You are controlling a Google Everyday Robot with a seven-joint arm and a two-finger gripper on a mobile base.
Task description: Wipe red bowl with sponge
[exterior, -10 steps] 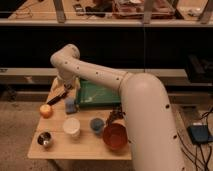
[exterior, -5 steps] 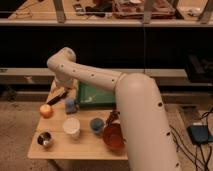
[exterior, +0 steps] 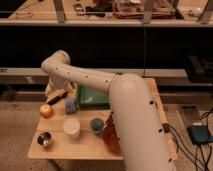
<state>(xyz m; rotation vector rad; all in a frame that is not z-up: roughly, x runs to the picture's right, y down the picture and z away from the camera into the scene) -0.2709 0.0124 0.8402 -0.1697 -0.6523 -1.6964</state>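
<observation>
The red bowl (exterior: 110, 137) sits at the table's front right, mostly hidden behind my big white arm, with only its left part showing. The light-blue sponge (exterior: 70, 105) lies on the table left of centre, just beside the green tray. My gripper (exterior: 57, 96) hangs at the end of the arm over the table's back left, just up and left of the sponge and above an orange fruit. It holds nothing that I can see.
A green tray (exterior: 92, 98) lies at the table's back centre. A white cup (exterior: 71, 127), a small round blue cup (exterior: 96, 124) and a steel cup (exterior: 45, 139) stand along the front. An orange fruit (exterior: 46, 110) lies at the left edge. A grey box (exterior: 200, 134) and cables are on the floor at right.
My arm has swung further left and lower, covering more of the red bowl. The gripper has shifted slightly left near the sponge. The objects have not moved.
</observation>
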